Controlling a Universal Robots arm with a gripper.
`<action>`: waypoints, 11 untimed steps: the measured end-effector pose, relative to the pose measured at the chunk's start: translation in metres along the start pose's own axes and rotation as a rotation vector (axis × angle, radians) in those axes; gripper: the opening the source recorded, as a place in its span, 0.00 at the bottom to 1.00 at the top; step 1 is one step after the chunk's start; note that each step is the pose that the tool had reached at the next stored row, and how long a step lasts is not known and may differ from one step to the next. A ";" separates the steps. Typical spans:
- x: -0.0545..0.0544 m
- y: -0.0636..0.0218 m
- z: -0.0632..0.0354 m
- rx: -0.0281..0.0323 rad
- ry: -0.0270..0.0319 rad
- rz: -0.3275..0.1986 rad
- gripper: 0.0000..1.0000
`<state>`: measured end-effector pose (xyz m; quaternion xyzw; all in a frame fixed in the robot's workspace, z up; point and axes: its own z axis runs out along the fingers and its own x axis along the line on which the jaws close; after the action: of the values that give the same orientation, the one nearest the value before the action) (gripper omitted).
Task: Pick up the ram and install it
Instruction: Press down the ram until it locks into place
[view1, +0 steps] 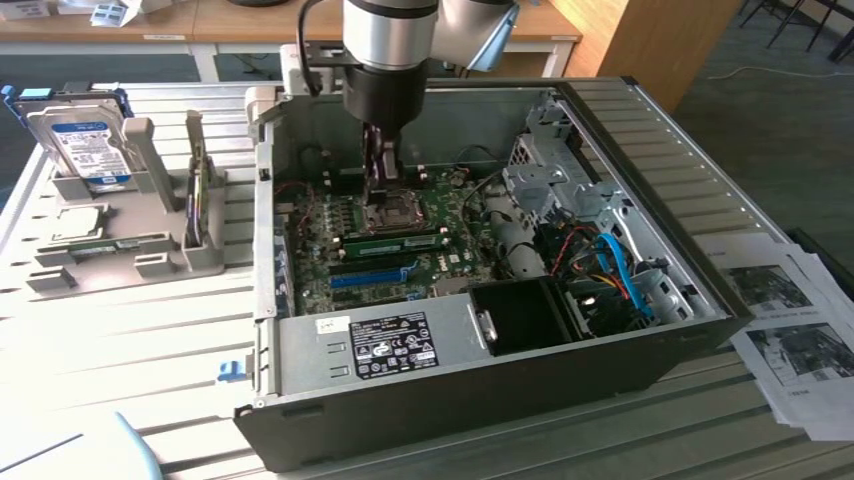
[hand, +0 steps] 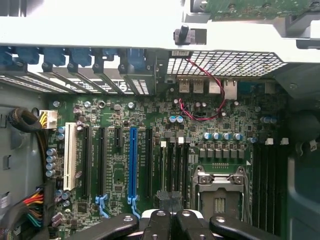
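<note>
Sheet-metal came first: the near wall of the open computer case (view1: 441, 400), lying on its side on a slatted table (view1: 134, 350), carried a white label (view1: 388, 337). Printed papers (view1: 790, 335) lay beside the case on the exterior view's right. Just inside sat a black fan housing (view1: 527, 315), and past it the motherboard (view1: 314, 280) with its long blue slot (view1: 371, 275). Just beyond that slot the ram (view1: 395, 242) stood on edge in the black slots, lying parallel to the blue one and just beside the processor socket (view1: 394, 215).

Above that spot the gripper (view1: 384, 180) hung straight down from the arm (view1: 391, 45). Its black fingers (hand: 159, 222) were clenched tight together with nothing green between them, poised over the narrow black slots (hand: 174, 167) between blue slot and socket. Whether the tips touched the ram could not be told.

Farther off, on the exterior view's left, a blue-labelled hard drive (view1: 83, 148) stood upright in a grey rack (view1: 127, 215).
</note>
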<state>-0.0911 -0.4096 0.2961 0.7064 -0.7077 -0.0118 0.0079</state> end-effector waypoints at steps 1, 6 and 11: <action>0.000 0.0000 -0.0007 0.0000 0.0000 0.000 0.09; 0.000 0.0001 -0.0049 0.0000 0.0000 0.000 0.09; 0.000 0.0002 -0.0109 0.0000 0.0000 0.000 0.09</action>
<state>-0.0910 -0.4096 0.3070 0.7064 -0.7077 -0.0118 0.0079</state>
